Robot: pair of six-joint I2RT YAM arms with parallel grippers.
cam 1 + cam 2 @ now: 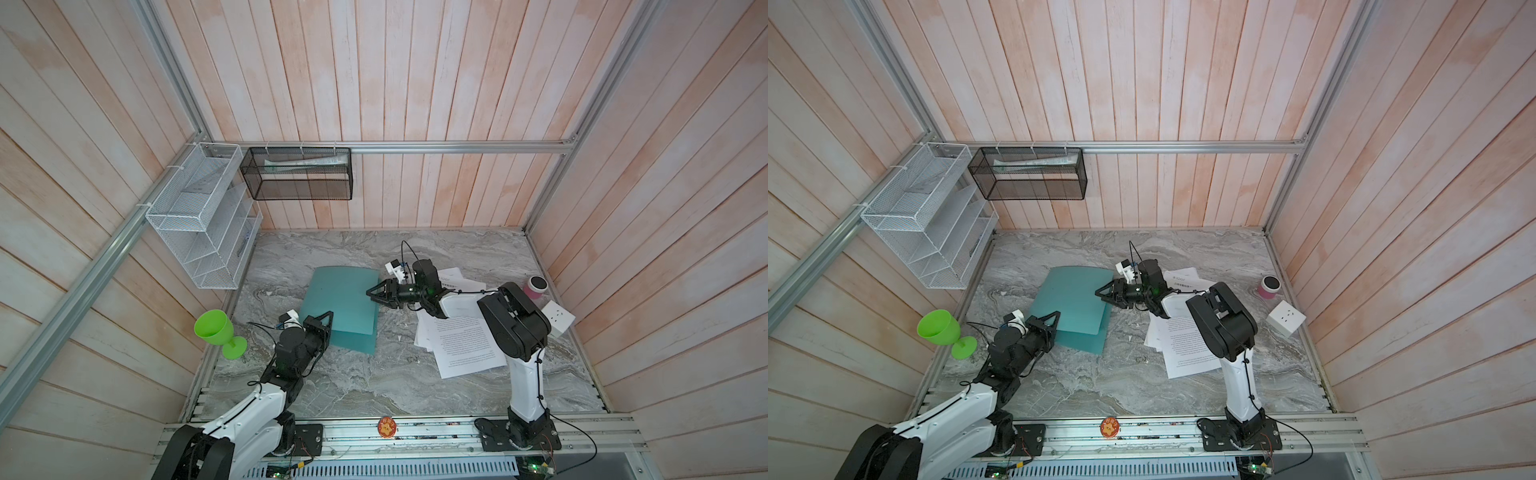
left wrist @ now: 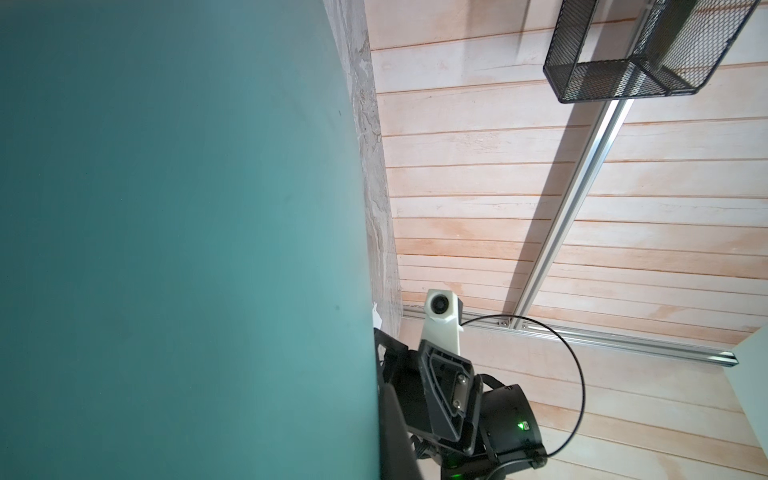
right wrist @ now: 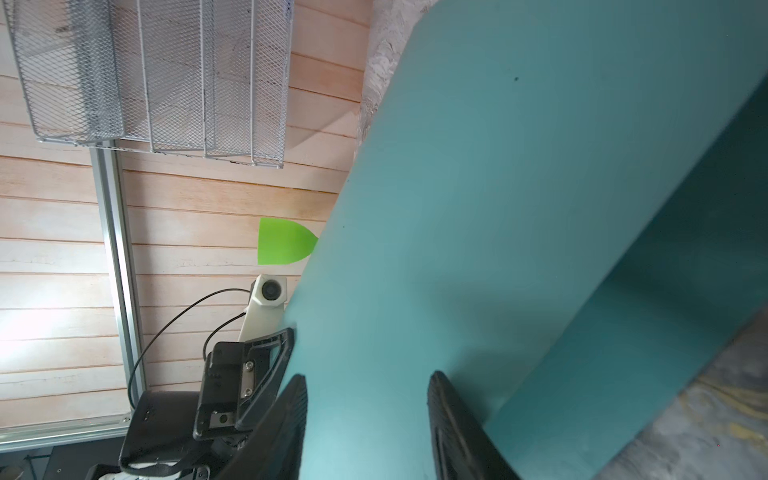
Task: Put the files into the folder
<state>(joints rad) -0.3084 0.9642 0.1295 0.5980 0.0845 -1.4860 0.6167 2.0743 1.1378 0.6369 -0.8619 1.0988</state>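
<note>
A: What is seen at left?
B: The folder (image 1: 345,299), cover raised, is clamped by the left gripper (image 1: 328,319).
A: And rightward?
B: Its edge is straddled by the right gripper (image 1: 371,294), jaws parted; the files (image 1: 465,345) are spread on the table (image 1: 374,374) beyond.

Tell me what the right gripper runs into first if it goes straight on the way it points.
The lifted cover of the folder: the right gripper points straight at its edge, jaws apart there. Depth is unclear.
</note>
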